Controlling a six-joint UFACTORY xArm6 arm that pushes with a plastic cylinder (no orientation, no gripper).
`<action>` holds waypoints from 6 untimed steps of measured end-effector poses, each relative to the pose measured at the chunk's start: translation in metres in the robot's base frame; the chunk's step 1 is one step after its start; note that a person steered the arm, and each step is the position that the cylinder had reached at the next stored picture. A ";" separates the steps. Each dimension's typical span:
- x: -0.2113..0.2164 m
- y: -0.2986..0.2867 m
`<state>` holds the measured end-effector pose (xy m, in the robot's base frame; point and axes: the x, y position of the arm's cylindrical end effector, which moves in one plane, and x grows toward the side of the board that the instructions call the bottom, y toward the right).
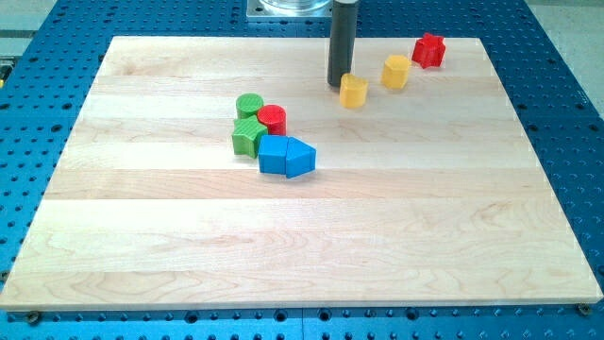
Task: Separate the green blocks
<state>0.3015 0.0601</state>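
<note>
A green cylinder (249,105) and a green star-shaped block (247,137) sit touching each other left of the board's centre, the cylinder nearer the view's top. A red cylinder (273,119) touches both on their right. Two blue blocks, a cube (274,156) and a pointed one (300,157), lie just below the red cylinder. My tip (339,84) stands near the view's top, to the right of the cluster and well apart from the green blocks, right next to a yellow block (353,91).
A second yellow block (396,71) and a red star-shaped block (428,50) lie toward the view's top right. The wooden board (302,246) rests on a blue perforated table.
</note>
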 end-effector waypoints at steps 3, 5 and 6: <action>0.053 -0.178; 0.060 -0.103; 0.082 -0.139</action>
